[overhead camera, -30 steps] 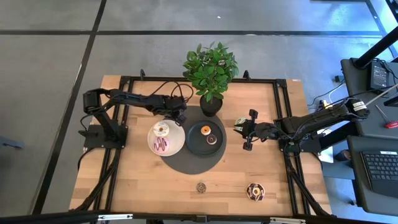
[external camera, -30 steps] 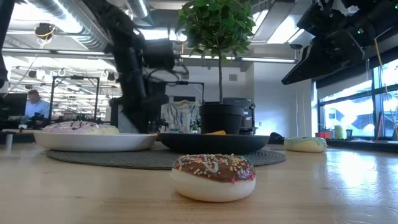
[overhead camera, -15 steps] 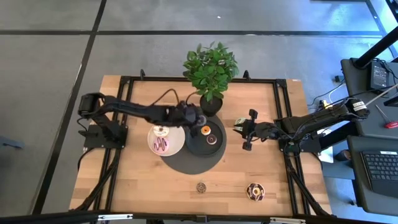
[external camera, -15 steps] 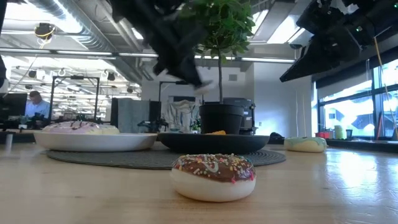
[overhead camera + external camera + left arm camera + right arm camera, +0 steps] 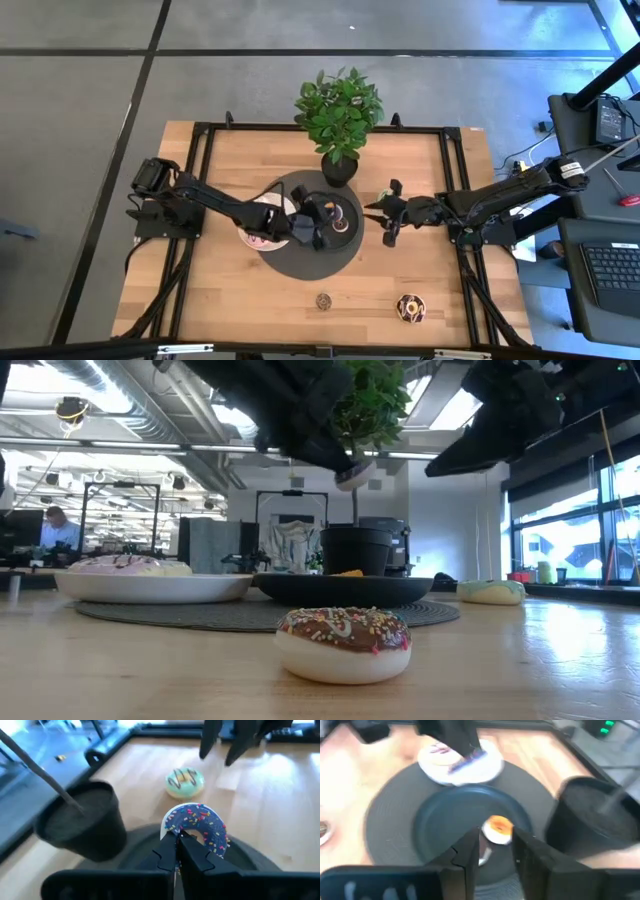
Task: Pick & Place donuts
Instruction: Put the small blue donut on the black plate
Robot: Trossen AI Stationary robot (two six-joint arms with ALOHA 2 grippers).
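A pale plank counter (image 5: 240, 290) inside a black frame stands on grey floor, an open office behind. A round dark mat (image 5: 300, 262) carries a white plate (image 5: 262, 238) and a black plate (image 5: 440, 815). The left end effector (image 5: 178, 837) pinches a blue-iced sprinkled donut (image 5: 200, 825) above the black plate, where an orange donut (image 5: 499, 827) lies. The right end effector (image 5: 385, 214), fingers spread, hovers beside the mat. A glossy chocolate donut (image 5: 343, 643) sits near the counter's front.
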